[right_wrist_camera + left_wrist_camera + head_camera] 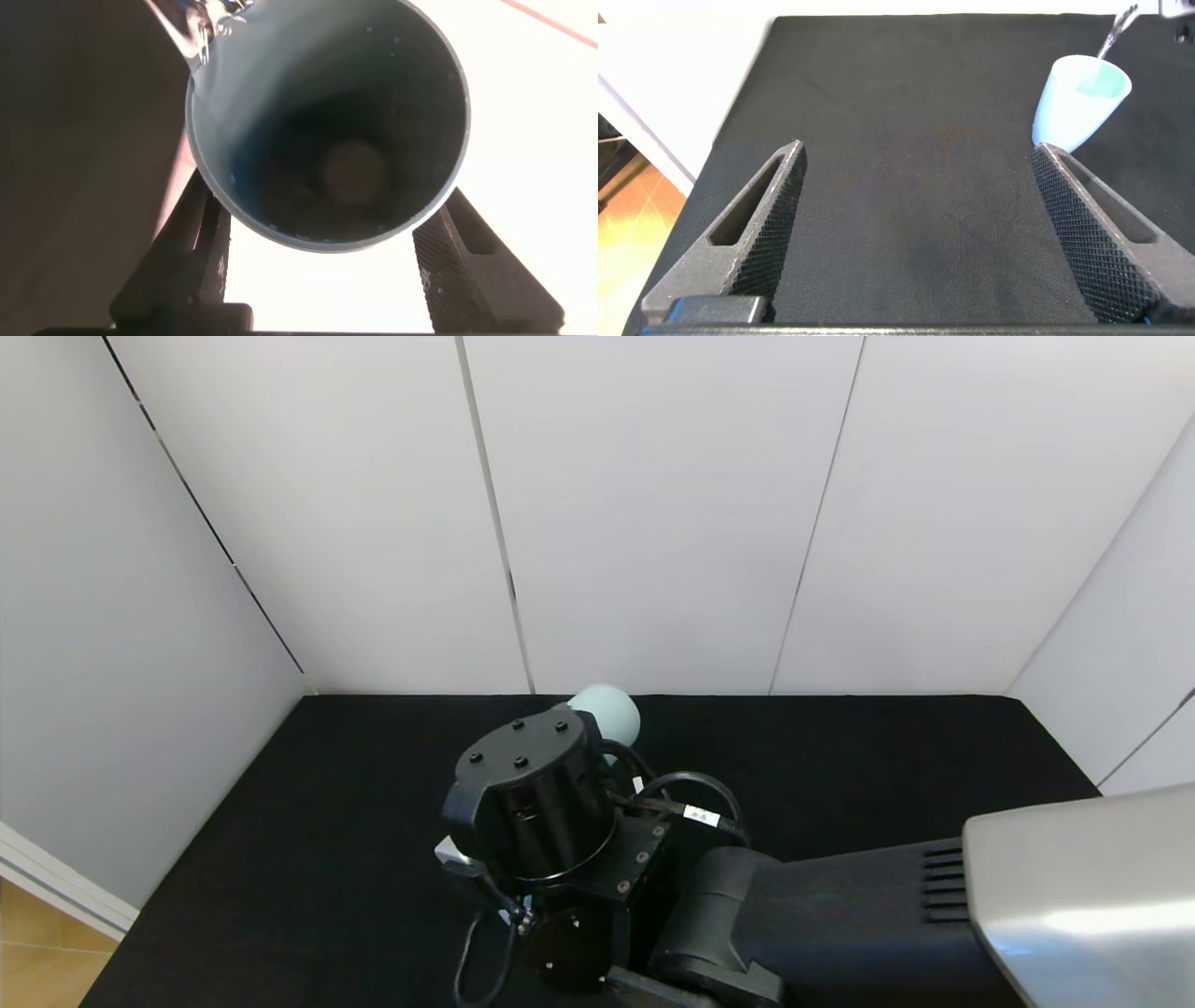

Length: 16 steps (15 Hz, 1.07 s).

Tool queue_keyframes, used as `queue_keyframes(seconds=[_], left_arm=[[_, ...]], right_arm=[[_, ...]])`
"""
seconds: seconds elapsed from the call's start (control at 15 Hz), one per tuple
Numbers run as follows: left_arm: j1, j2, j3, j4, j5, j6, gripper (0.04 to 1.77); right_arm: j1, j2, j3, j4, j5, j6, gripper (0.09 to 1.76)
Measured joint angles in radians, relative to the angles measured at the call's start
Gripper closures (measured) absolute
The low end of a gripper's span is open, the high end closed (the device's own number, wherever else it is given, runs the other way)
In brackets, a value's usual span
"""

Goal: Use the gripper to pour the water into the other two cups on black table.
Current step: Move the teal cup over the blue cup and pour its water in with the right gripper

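My right gripper [327, 219] is shut on the teal-green cup [329, 121] and holds it tipped over, its dark inside facing the wrist camera. Water [192, 33] runs off the cup's rim. In the left wrist view a thin stream of water [1113, 30] runs off the rim of this same cup, which looks light blue there and is held above the black table [915, 103]. In the head view the right arm's wrist [532, 793] hangs over the table's middle, and the tipped cup's pale base [607, 711] shows beyond it. My left gripper [920, 154] is open and empty, well above the table. The cream-white cup is out of view.
White wall panels [653, 513] close the table at the back and both sides. The table's left edge [112, 943] drops to a wooden floor. The right arm's forearm [840, 915] covers the near right of the table.
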Motion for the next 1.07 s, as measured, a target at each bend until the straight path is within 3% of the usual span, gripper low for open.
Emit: queue_keyframes(seconds=[0.27, 0.67, 0.87, 1.07], left_arm=[[0.0, 0.0, 0.0, 0.0, 0.0, 0.0, 0.09], [0.0, 0.0, 0.0, 0.0, 0.0, 0.0, 0.09], [0.0, 0.0, 0.0, 0.0, 0.0, 0.0, 0.09], [0.0, 0.0, 0.0, 0.0, 0.0, 0.0, 0.09]], right_arm=[[0.001, 0.001, 0.003, -0.098, 0.001, -0.131, 0.69], [0.014, 0.001, 0.018, -0.169, 0.004, -0.173, 0.69], [0.017, 0.01, 0.036, -0.234, 0.001, -0.103, 0.69], [0.034, 0.036, 0.034, -0.279, -0.007, 0.118, 0.69]])
